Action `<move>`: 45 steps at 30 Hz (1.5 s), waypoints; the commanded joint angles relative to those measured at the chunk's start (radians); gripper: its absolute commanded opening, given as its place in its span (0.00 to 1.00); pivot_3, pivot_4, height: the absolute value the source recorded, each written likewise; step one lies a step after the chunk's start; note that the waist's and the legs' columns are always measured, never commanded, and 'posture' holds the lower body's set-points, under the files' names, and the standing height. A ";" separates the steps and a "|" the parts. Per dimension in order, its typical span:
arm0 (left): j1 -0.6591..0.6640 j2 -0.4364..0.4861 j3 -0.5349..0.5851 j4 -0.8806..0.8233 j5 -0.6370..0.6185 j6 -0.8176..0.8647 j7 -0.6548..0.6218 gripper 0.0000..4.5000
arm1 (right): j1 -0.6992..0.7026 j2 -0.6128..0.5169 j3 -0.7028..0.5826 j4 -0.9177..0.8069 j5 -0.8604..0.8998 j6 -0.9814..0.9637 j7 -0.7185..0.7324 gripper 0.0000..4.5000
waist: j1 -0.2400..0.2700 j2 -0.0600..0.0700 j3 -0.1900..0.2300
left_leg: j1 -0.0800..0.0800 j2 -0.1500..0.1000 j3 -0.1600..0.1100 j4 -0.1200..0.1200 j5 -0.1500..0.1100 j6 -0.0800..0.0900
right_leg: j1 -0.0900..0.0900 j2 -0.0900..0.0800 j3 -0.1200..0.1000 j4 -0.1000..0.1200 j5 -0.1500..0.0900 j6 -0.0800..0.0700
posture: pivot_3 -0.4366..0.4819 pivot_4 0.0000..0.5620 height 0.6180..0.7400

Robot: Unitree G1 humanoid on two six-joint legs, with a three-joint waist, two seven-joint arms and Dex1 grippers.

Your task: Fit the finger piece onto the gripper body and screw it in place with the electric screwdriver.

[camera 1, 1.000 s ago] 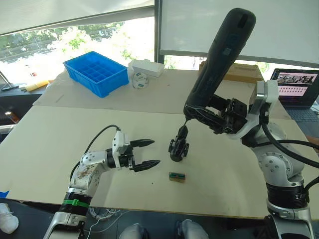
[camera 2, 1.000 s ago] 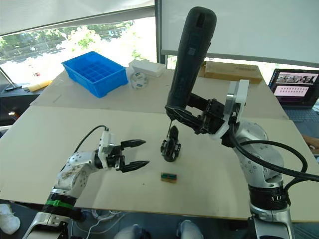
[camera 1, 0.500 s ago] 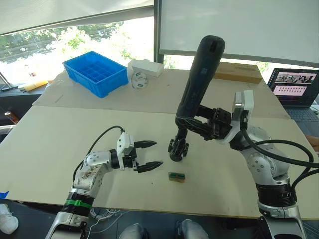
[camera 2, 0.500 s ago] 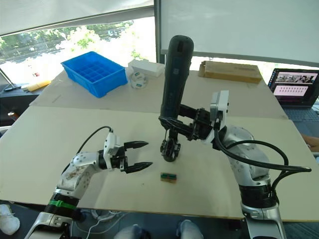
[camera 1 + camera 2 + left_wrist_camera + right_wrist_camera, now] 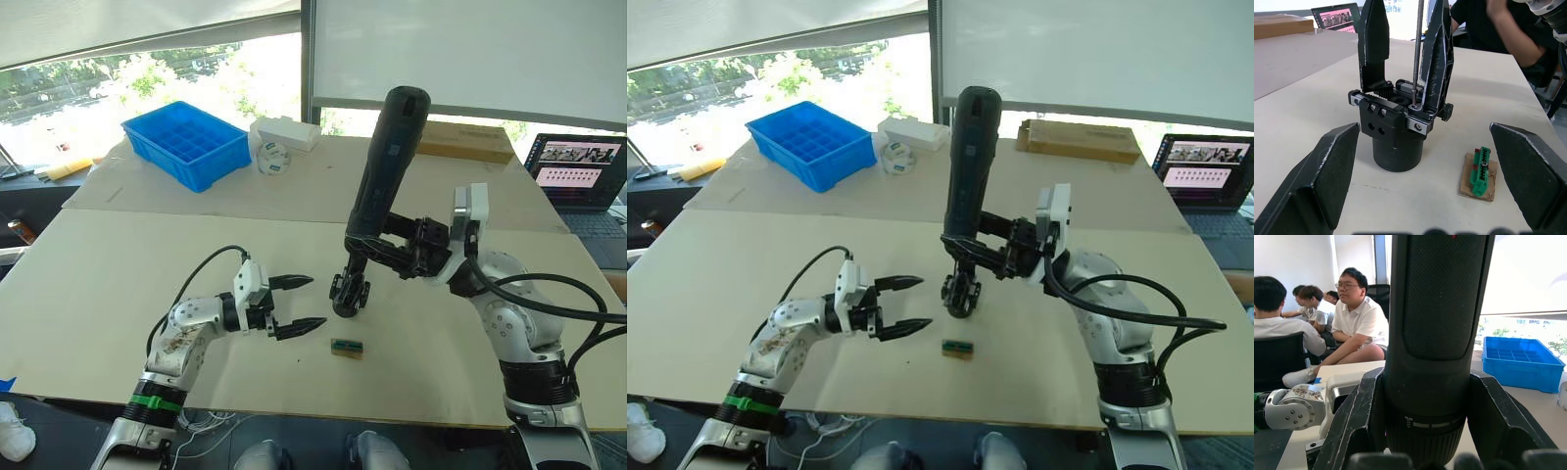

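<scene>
while one electric screwdriver (image 5: 384, 162) stands over one gripper body (image 5: 1398, 128), two fingers rise.

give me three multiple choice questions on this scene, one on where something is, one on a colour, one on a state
1. Where does the small green block lie?
A. in the blue bin
B. on the table in front of the gripper body
C. in the left tool

2. What colour is the compartment bin?
A. blue
B. red
C. white

3. How is the left tool?
A. shut on the finger piece
B. shut on the green block
C. open, holding nothing

Answers:
1 B: it rests on the table, on the near side of the gripper body.
2 A: its walls are bright blue.
3 C: its fingers stand apart beside the gripper body, while the right tool grips the electric screwdriver.
</scene>
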 commanded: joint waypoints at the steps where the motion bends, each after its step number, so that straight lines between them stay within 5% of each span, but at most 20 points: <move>1: 0.003 -0.005 -0.009 -0.051 -0.009 0.014 0.008 1.00 | -0.018 0.008 -0.030 -0.031 0.005 -0.051 0.003 0.43 | 0.000 0.000 0.000 | 0.000 0.000 0.000 0.000 0.000 0.000 | 0.000 0.000 0.000 0.000 0.000 0.000 | 0.48 0.27 1.00; 45: 0.034 0.001 -0.016 -0.089 -0.004 0.042 0.047 1.00 | -0.007 0.014 0.005 -0.067 0.013 -0.008 -0.035 0.43 | -0.003 0.000 0.000 | 0.000 0.000 0.000 0.000 0.000 0.000 | 0.000 0.000 0.001 0.000 0.000 0.000 | 0.48 0.27 1.00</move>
